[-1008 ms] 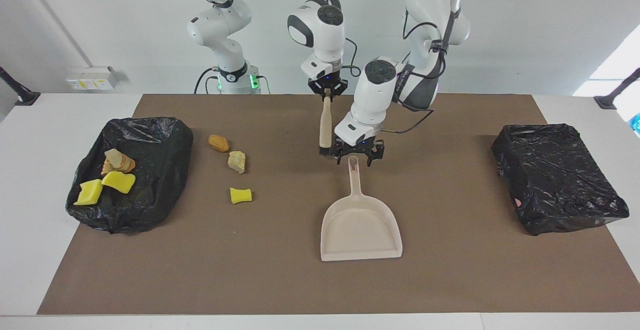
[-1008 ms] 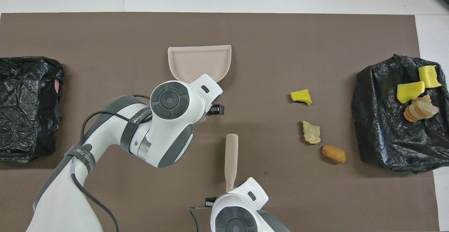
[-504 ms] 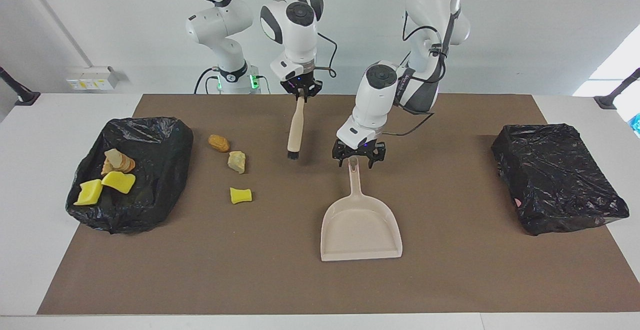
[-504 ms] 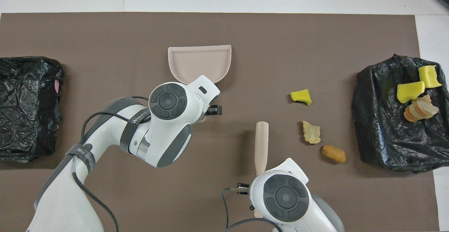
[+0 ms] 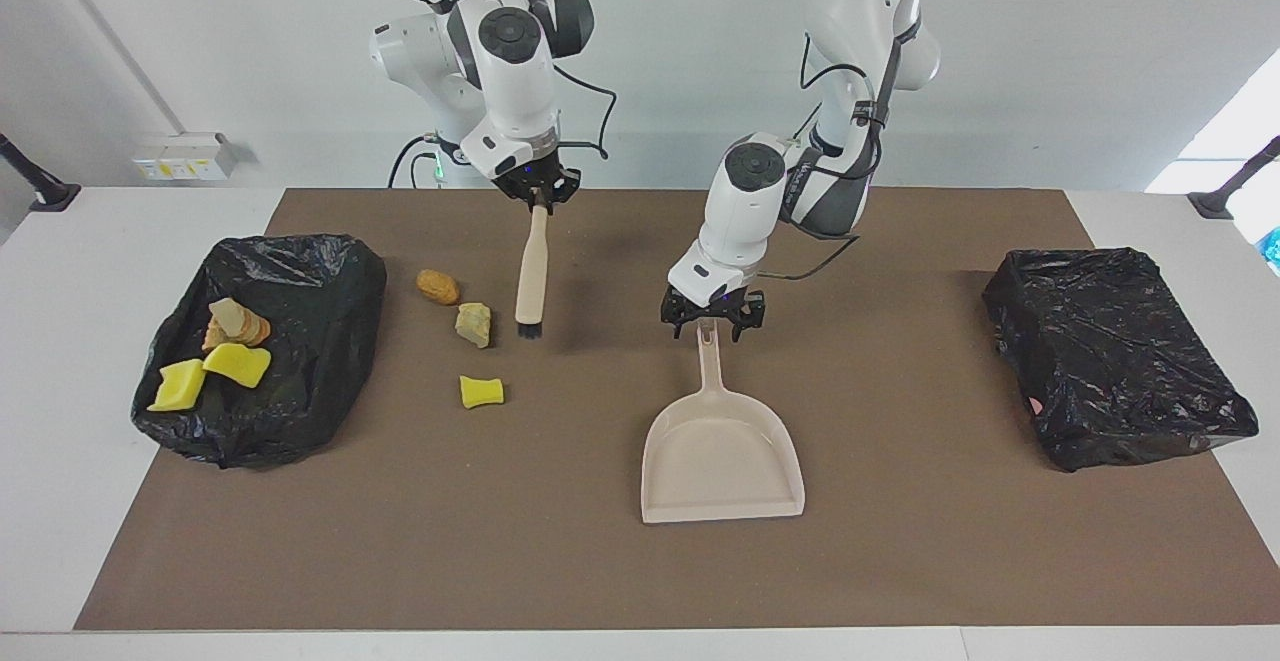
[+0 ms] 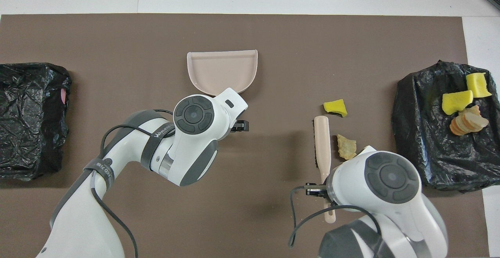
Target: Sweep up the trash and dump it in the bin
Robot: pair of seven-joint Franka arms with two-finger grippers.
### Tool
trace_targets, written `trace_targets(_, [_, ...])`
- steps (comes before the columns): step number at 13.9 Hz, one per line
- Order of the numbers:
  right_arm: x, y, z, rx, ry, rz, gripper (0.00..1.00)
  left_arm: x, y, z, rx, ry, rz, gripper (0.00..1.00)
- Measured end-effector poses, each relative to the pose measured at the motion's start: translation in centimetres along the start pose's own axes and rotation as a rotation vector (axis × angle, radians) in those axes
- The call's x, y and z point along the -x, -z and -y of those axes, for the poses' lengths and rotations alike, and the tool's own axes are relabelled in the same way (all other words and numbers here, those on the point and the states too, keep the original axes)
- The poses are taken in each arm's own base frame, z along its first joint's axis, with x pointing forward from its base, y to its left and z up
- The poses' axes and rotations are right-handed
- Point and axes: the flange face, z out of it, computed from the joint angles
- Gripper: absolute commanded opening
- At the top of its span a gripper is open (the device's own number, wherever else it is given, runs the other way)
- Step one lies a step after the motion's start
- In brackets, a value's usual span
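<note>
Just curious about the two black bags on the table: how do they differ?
The bag at the right arm's end lies open with yellow sponge pieces and bread-like chunks on it; the bag at the left arm's end shows no scraps. Loose scraps lie beside the first, none beside the second. Both are crinkled black plastic.

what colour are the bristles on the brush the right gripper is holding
Black, below a pale beige wooden-looking handle; the long-handled brush shows them best in the facing view, hanging from the right gripper.

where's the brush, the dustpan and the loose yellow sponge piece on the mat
brush [image 5: 533, 266], facing view, middle of its wooden handle.
dustpan [image 5: 722, 464], facing view, bare floor of its scoop.
yellow sponge piece [image 5: 481, 391], facing view, middle of its top face.
</note>
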Motion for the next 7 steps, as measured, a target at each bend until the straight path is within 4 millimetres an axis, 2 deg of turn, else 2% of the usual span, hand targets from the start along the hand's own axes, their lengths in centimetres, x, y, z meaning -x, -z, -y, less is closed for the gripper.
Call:
trace_targets(1, [-0.7, 0.1, -1.3, 0.023, 0.009, -0.012, 0.00, 0.0, 0.1, 0.0, -0.001, 0.000, 0.001, 0.74])
trace_targets(3, [-1.8, 0.1, -3.3, 0.061, 0.039, -0.032, 0.00, -0.4, 0.6, 0.1, -0.005, 0.000, 0.006, 0.56])
trace_targets(4, [-2.5, 0.2, -4.4, 0.071, 0.061, -0.048, 0.00, -0.6, 1.0, 0.1, -0.005, 0.001, 0.004, 0.42])
trace_targets(5, [-3.2, 0.2, -5.3, 0.078, 0.078, -0.066, 0.00, -0.7, 1.2, 0.0, -0.005, 0.001, 0.004, 0.35])
trace_targets(6, [-3.9, 0.0, -6.0, 0.092, 0.086, -0.076, 0.00, -0.7, 1.2, 0.0, -0.005, 0.001, 0.004, 0.24])
trace_targets(7, [-4.6, -0.5, -6.6, 0.112, 0.091, -0.082, 0.00, -0.8, 1.2, 0.1, -0.006, 0.001, 0.005, 0.01])
